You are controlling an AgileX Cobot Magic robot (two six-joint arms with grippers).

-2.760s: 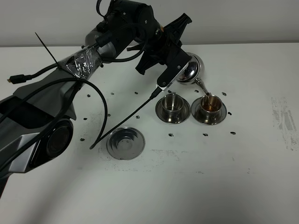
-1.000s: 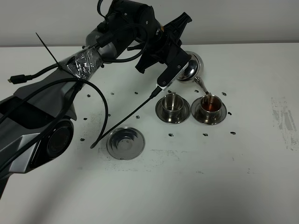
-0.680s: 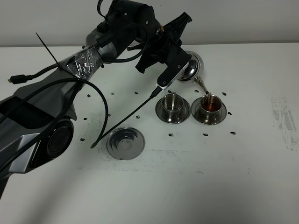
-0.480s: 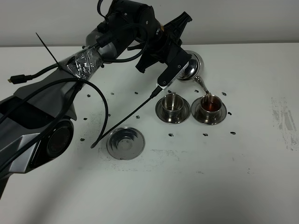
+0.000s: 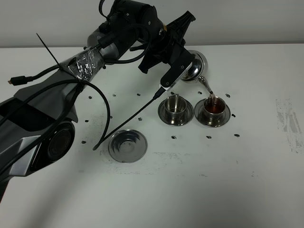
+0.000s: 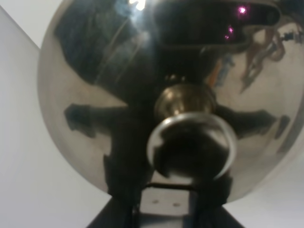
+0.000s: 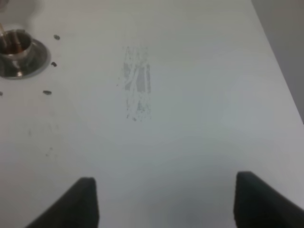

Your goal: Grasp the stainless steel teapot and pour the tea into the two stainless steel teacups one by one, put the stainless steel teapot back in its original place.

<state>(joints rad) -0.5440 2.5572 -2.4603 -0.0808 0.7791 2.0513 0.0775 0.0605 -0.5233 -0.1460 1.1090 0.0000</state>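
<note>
My left gripper point(image 5: 183, 69) is shut on the stainless steel teapot point(image 5: 194, 66) and holds it tilted in the air behind the cups. The thin spout point(image 5: 206, 87) points down into the right teacup point(image 5: 213, 105), which holds reddish-brown tea point(image 5: 214, 107). The left teacup point(image 5: 175, 102) stands on its saucer and its inside looks like bare steel. The empty ringed saucer point(image 5: 127, 145) lies at the front left. In the left wrist view the teapot's mirror body point(image 6: 85, 85) and lid knob point(image 6: 191, 148) fill the picture. My right gripper point(image 7: 166, 204) is open over bare table, far from the right teacup point(image 7: 14, 43).
A black cable point(image 5: 137, 114) hangs from the left arm down to the left of the empty saucer. Small dark marks dot the white table point(image 5: 228, 180). A scuffed patch point(image 7: 137, 83) lies near the right gripper.
The teapot stays tilted over the right teacup and has moved very slightly. The tea in that cup looks a little deeper. The right arm's view gives no earlier frame.
</note>
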